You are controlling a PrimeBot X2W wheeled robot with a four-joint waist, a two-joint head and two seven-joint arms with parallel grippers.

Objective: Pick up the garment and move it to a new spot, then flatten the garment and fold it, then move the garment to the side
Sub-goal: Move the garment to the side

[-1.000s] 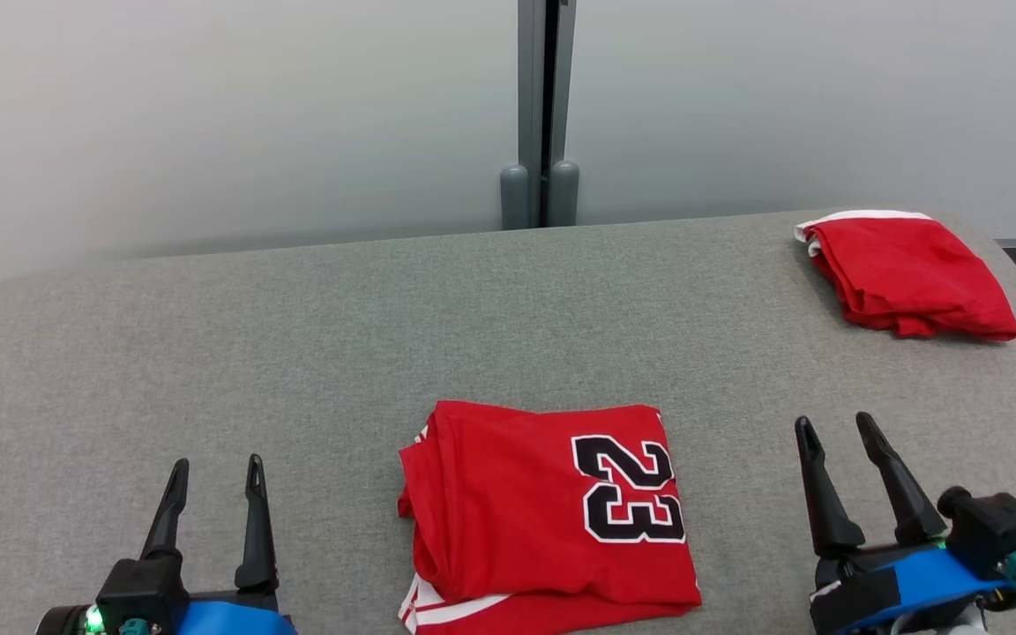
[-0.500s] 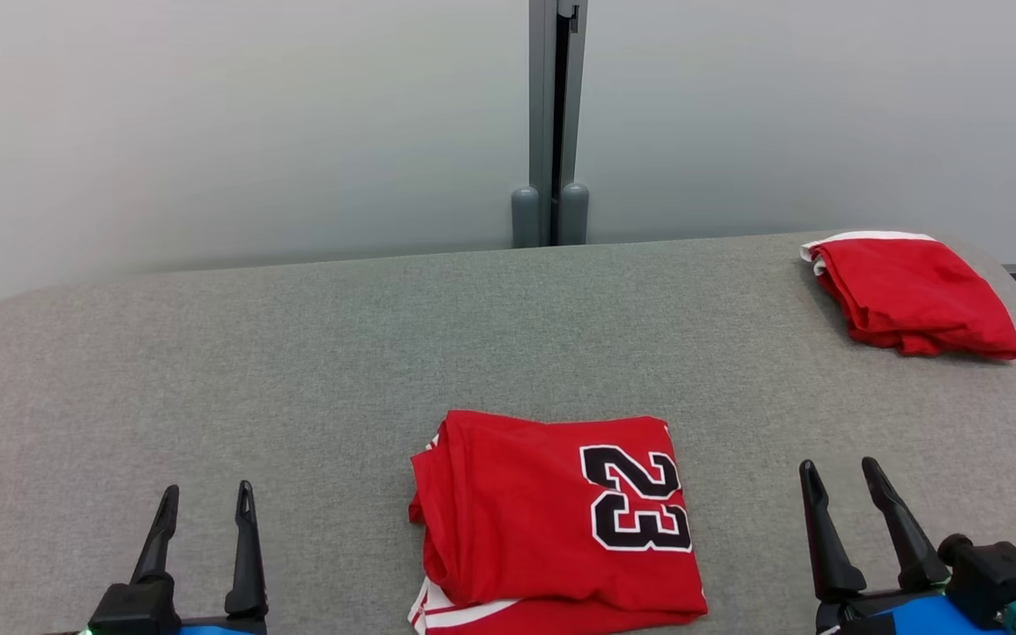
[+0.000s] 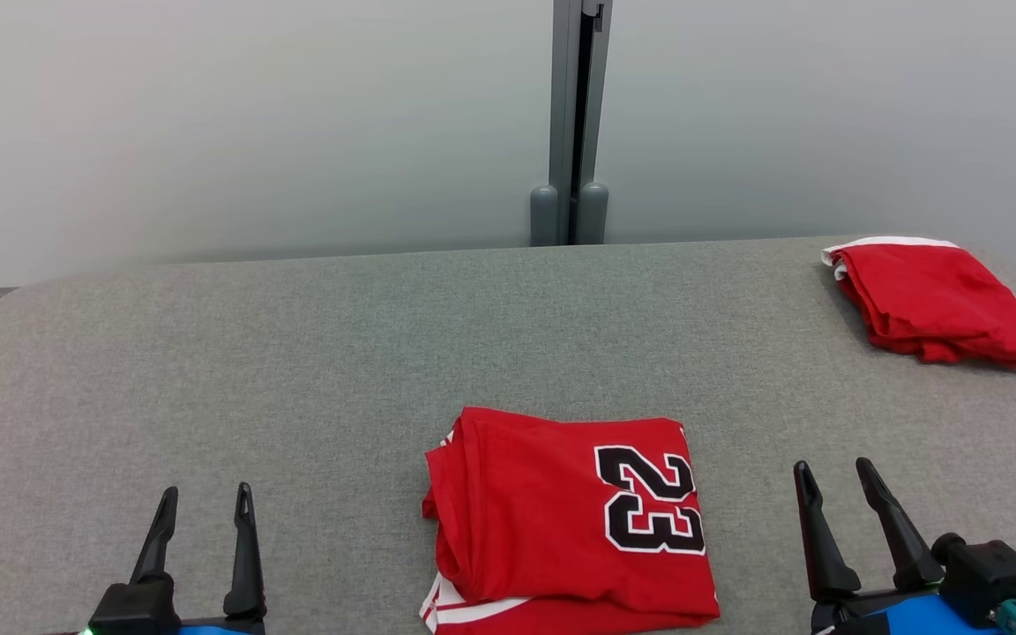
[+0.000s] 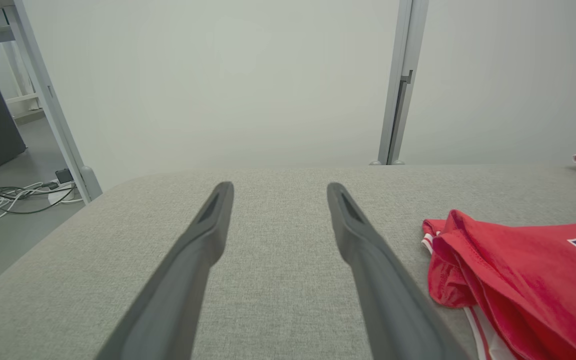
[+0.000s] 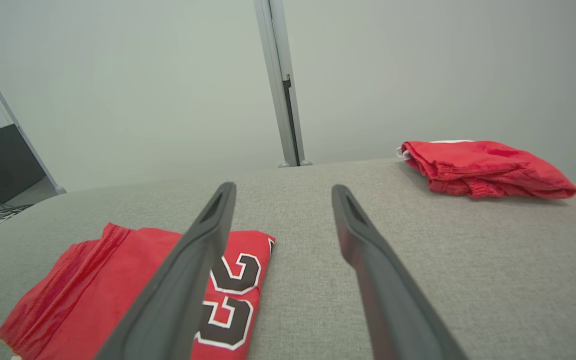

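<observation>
My left gripper point(image 3: 208, 488) hovers at the near left edge of the grey padded table point(image 3: 296, 353), fingers spread wide with nothing between them. My right gripper point(image 3: 831, 463) is at the near right, spread just as wide and empty too. Between the two, touching neither, the folded red garment point(image 3: 561, 520) lies flat on the table (its black 23 faces up, on the half nearer my right side). Farther off, a second folded red cloth point(image 3: 936, 300) rests at the table's far right corner. Beyond the table stands a pale wall with a grey post point(image 3: 571, 123).
</observation>
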